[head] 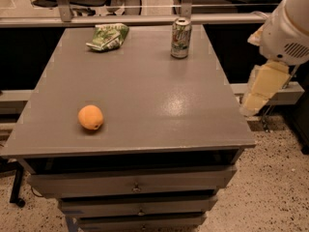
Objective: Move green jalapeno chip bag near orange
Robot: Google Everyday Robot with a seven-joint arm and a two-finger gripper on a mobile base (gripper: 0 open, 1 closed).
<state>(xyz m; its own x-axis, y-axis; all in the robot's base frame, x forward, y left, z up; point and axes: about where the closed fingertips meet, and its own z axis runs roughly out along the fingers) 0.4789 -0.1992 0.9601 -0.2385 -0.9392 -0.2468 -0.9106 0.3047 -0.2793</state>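
The green jalapeno chip bag [108, 36] lies crinkled and flat at the far left of the grey table top [154, 91]. The orange [91, 117] sits near the table's front left, well apart from the bag. My gripper [259, 90], pale yellow below the white arm [289, 28], hangs off the table's right edge at about mid depth. It is beside the table, far from both the bag and the orange, and holds nothing that I can see.
A green-and-white soda can [181, 37] stands upright at the far centre-right of the table. Drawers [135, 185] sit under the table top. A rail and glass partition [145, 18] run behind the far edge. Speckled floor lies to the right.
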